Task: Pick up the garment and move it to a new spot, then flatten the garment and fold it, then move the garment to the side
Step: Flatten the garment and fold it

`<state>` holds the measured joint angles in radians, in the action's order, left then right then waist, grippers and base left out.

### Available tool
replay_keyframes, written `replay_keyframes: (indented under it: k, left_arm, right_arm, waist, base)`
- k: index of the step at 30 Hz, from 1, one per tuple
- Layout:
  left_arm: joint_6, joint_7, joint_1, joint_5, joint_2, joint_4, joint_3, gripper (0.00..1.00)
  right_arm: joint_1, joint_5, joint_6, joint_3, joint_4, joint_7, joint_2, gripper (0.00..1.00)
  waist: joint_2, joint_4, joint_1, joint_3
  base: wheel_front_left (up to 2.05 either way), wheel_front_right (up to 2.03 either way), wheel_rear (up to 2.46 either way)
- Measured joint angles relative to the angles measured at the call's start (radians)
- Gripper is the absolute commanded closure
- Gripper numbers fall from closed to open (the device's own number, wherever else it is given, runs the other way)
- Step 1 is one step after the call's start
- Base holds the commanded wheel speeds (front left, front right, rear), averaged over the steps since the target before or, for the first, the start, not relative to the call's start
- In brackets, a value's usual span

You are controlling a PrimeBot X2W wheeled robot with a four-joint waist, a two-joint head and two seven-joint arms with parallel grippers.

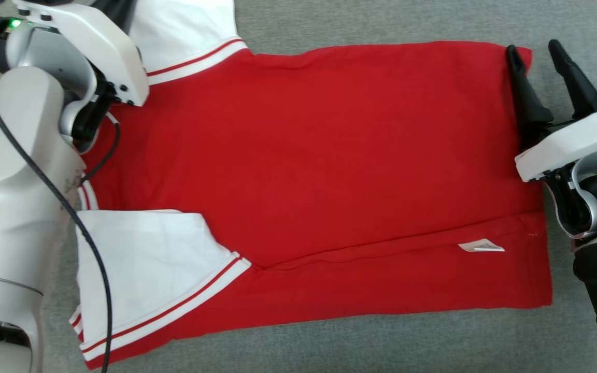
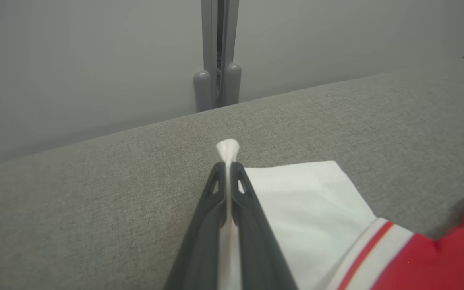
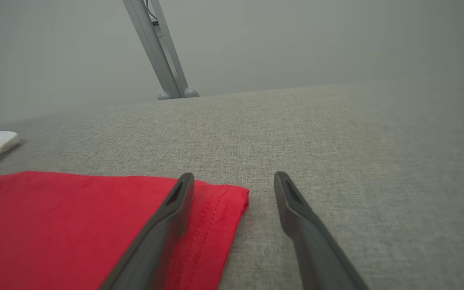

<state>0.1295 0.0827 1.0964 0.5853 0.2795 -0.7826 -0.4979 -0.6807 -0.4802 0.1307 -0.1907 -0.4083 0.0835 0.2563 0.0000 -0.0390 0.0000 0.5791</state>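
Observation:
The garment is a red shirt with white sleeves edged in red stripes, lying spread on grey fabric with its near edge folded over. My left gripper is shut on the far white sleeve, and a pinch of white cloth pokes out past its tips. At the shirt's far right corner my right gripper stands open. One of its fingers is over the red hem, the other over bare fabric, with nothing held.
The grey fabric surface runs all round the shirt. A grey metal post stands beyond its far edge against a pale wall. A small white label lies on the folded near edge.

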Motion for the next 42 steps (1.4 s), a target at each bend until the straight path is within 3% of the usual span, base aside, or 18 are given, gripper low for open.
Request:
replay_keyframes:
  k: [4,6,7,8,14,20,25,32,38,42]
  left_arm:
    - [0.000,-0.006,0.002,0.029,-0.010,-0.004,-0.044,1.00]
    - [0.000,-0.008,0.006,0.044,-0.006,-0.005,-0.063,1.00]
    - [0.000,-0.009,0.007,0.053,-0.003,-0.003,-0.072,1.00]
    - [0.000,-0.010,0.009,0.062,-0.002,0.000,-0.079,1.00]
    - [0.000,-0.015,0.009,0.115,0.049,0.054,-0.107,1.00]
    - [-0.003,-0.043,-0.076,0.154,0.119,0.216,-0.102,1.00]
    - [-0.072,-0.078,-0.250,0.159,0.194,0.440,-0.078,1.00]
    - [-0.221,-0.114,-0.551,0.191,0.300,0.821,-0.020,1.00]
    - [-0.309,-0.104,-0.768,0.230,0.367,1.055,0.000,1.00]
    - [-0.347,-0.097,-0.869,0.262,0.378,1.136,0.003,1.00]
  right_arm:
    - [-0.029,-0.038,0.000,-0.062,-0.066,-0.065,0.029,0.00]
    - [-0.042,-0.063,0.000,-0.079,-0.082,-0.099,0.041,0.56]
    - [-0.047,-0.075,0.000,-0.086,-0.085,-0.116,0.047,0.89]
    - [-0.049,-0.089,0.000,-0.093,-0.085,-0.140,0.056,1.00]
    - [-0.053,-0.148,0.000,-0.118,-0.005,-0.213,0.115,1.00]
    - [0.004,-0.214,0.000,-0.096,0.136,-0.275,0.168,1.00]
    - [0.145,-0.265,0.000,-0.024,0.261,-0.313,0.185,1.00]
    - [0.339,-0.298,0.000,0.098,0.392,-0.365,0.148,1.00]
    - [0.409,-0.213,0.000,0.180,0.427,-0.356,0.109,1.00]
    - [0.414,-0.150,0.000,0.204,0.423,-0.331,0.076,1.00]
  waist:
    - [0.0000,0.029,0.0000,-0.008]
    - [0.0000,0.033,0.0000,-0.016]
    - [0.0000,0.035,0.0000,-0.019]
    - [0.0000,0.035,0.0000,-0.023]
    - [0.0000,0.034,0.0000,-0.043]
    - [0.0000,0.047,0.0000,-0.055]
    - [0.0000,0.065,0.0000,-0.077]
    - [0.0000,0.094,0.0000,-0.101]
    - [0.0000,0.100,0.0000,-0.118]
    - [0.0000,0.106,0.0000,-0.123]
  base:
    - [0.00,0.00,0.00]
    - [0.00,0.00,0.00]
    - [0.00,0.00,0.00]
    - [0.00,0.00,0.00]
    - [0.00,0.00,0.00]
    - [0.00,0.00,0.00]
    - [0.00,0.00,0.00]
    - [0.00,0.00,0.00]
    - [0.00,0.00,0.00]
    - [0.00,0.00,0.00]
